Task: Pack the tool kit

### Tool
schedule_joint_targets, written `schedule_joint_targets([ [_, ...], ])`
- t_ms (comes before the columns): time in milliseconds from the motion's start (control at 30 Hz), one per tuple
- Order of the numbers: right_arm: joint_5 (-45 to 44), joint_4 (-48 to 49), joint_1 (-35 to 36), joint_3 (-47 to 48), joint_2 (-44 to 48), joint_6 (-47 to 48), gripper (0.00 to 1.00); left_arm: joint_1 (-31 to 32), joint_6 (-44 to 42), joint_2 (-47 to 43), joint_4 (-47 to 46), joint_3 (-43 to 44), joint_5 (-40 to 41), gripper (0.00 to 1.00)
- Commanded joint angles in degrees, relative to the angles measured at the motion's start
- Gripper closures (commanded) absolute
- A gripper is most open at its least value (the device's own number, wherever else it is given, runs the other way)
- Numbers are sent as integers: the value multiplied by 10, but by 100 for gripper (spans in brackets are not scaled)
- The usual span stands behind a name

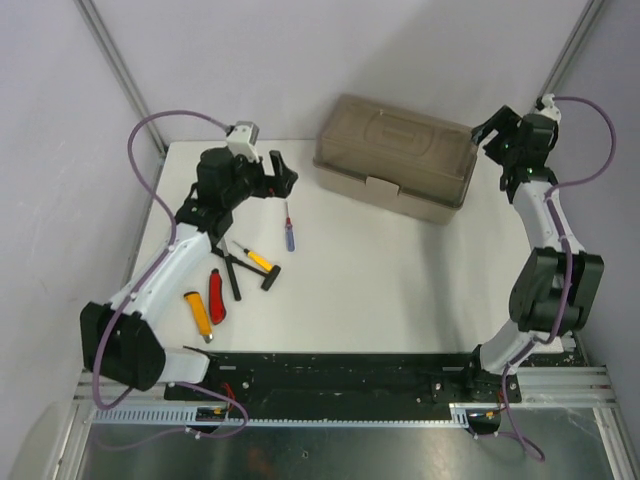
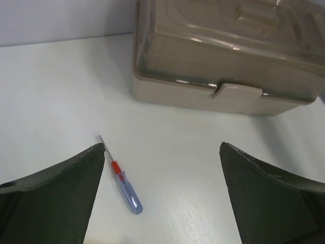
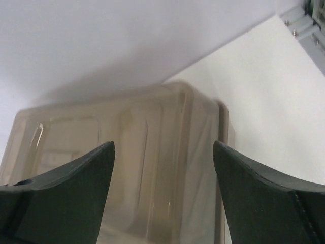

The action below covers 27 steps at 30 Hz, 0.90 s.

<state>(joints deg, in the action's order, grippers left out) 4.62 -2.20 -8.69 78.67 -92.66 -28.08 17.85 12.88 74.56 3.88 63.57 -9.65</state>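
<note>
While the shut beige rectangular plastic toolbox [image 1: 395, 158] with brownish translucent lid sits far back on the white table [image 1: 400, 290], the left gripper [image 2: 161, 152] gapes empty near a blue-handled screwdriver [image 2: 126, 189] (other hand tools [image 1: 215, 297] lie nearer), the right gripper [image 3: 162, 152] parted at the box's end

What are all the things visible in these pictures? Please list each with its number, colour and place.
Toolbox: one, beige with shut brownish clear lid, at the far side.
Screwdriver: one, blue handle, red collar, left of the toolbox.
Hammer, slim tool: one each, black handles, near-left of the screwdriver.
Yellow-handled driver: one, yellow handle, beside the hammer.
Red-handled item: one, red, left of the slim tool; kind unclear.
Yellow item: one, yellow-orange, beside the red-handled item.
Table: one, white.
Left arm, right arm: white and black, bases at near edge.
Left tool: open, empty, near the screwdriver.
Right tool: open, empty, at the toolbox's right end.
</note>
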Motion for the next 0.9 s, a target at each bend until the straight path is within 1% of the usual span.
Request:
schedule_joint_targets([
  [0, -12, 40, -12, 112, -91, -19, 18, 1, 23, 66, -28, 76, -28, 1],
  [67, 10, 31, -18, 180, -156, -13, 19, 1, 34, 103, -29, 102, -23, 1],
  [133, 77, 5, -25, 266, -231, 1, 22, 2, 50, 135, -30, 123, -15, 1],
  [200, 142, -67, -28, 381, -307, 26, 24, 2, 69, 162, -32, 140, -5, 1],
  [267, 184, -147, -29, 493, -372, 49, 25, 2, 86, 186, -34, 155, 2, 1],
  [333, 212, -195, -29, 554, -412, 64, 25, 2, 99, 207, -35, 170, 5, 1],
  [400, 234, -203, -27, 556, -420, 74, 25, 2, 105, 224, -49, 186, 1, 1],
  [500, 256, -198, -20, 518, -402, 92, 23, 1, 113, 240, -56, 203, -7, 1],
  [600, 266, -215, -11, 478, -379, 111, 23, -11, 130, 253, -59, 215, -48, 1],
  [700, 266, -225, -4, 416, -341, 120, 24, -29, 149, 260, -60, 221, -91, 1],
  [767, 265, -221, 0, 371, -313, 119, 25, -36, 153, 256, -60, 216, -90, 1],
  [867, 255, -210, 9, 298, -261, 110, 25, -39, 149, 247, -60, 208, -66, 0],
])
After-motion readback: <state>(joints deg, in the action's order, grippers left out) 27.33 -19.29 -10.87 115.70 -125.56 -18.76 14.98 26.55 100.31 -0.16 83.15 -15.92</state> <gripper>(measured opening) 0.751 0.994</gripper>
